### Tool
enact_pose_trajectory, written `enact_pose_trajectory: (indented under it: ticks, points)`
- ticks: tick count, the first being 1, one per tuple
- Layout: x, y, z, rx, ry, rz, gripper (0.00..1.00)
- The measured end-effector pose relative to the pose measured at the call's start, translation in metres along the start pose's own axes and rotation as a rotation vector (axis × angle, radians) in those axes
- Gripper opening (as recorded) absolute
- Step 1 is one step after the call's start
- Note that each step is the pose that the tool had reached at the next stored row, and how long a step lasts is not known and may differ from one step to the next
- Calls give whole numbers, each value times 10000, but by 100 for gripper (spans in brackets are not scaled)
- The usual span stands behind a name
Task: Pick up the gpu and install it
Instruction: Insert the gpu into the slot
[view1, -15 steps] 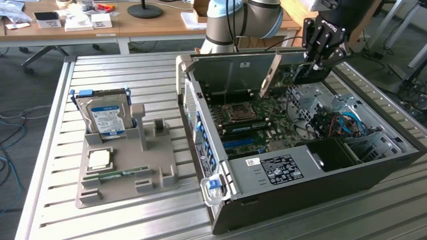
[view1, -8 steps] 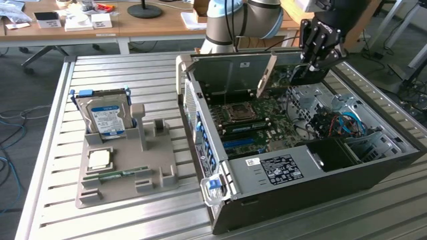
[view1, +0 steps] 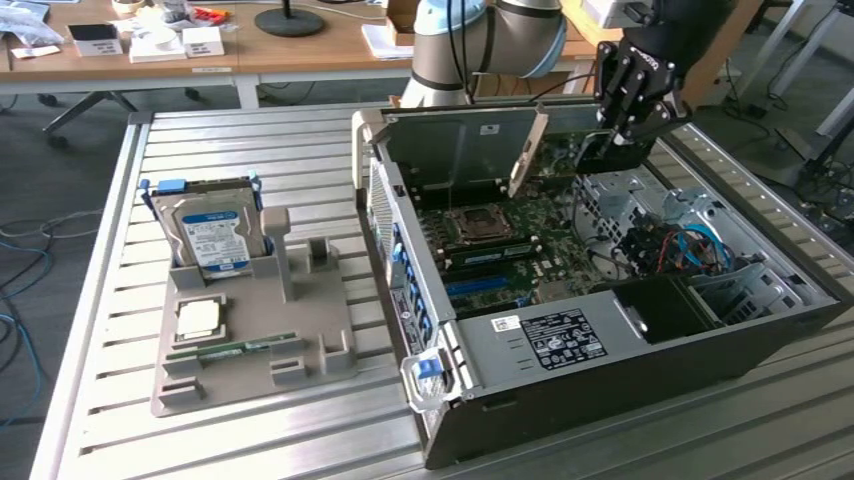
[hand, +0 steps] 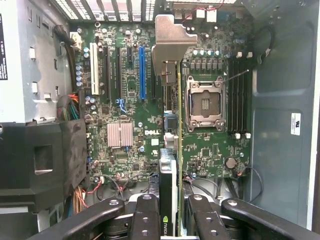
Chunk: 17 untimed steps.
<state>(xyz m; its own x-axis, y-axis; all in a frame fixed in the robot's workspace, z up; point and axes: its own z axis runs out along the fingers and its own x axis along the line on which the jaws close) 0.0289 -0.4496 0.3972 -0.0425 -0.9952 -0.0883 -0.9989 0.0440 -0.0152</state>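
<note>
The gpu (view1: 527, 155) hangs in the jaws above the open computer case (view1: 747, 330), over the motherboard (view1: 521, 250). The jaws are drawn in partway and clamp the card across its thickness, from above, at the end away from the bracket. In the wrist view the gpu (hand: 178, 150) runs edge-on out from between them, with a green logo on its near part.

It looks a thin, stiff board, light for its length, and I judge it fragile rather than forgiving. The faces likely carry small parts, and the sheet-metal bracket (hand: 172, 40) could bend. The flat faces near one end are a sensible hold (as here), since a pinch there bears on board and cover. The free bracket end is far from the grip, though, so it may swing a little under any knock.

The long axis lies roughly level, from the jaws out to the pale bracket, which points toward the case's rear wall (view1: 454, 140). The card stands on edge. In the wrist view its line runs parallel to the long blue slot (hand: 141, 72), beside it rather than over it, between that slot and the empty processor socket (hand: 205, 102). Whether its lower edge touches any slot I cannot tell.

Outside the case, a hard drive (view1: 211, 240) stands in a grey holder (view1: 307, 340) on the counter (view1: 94, 330).
</note>
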Motion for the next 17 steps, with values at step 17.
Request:
enact_pose_trajectory:
  ticks: [17]
  points:
    - [4,15,39,1,-1,2,27]
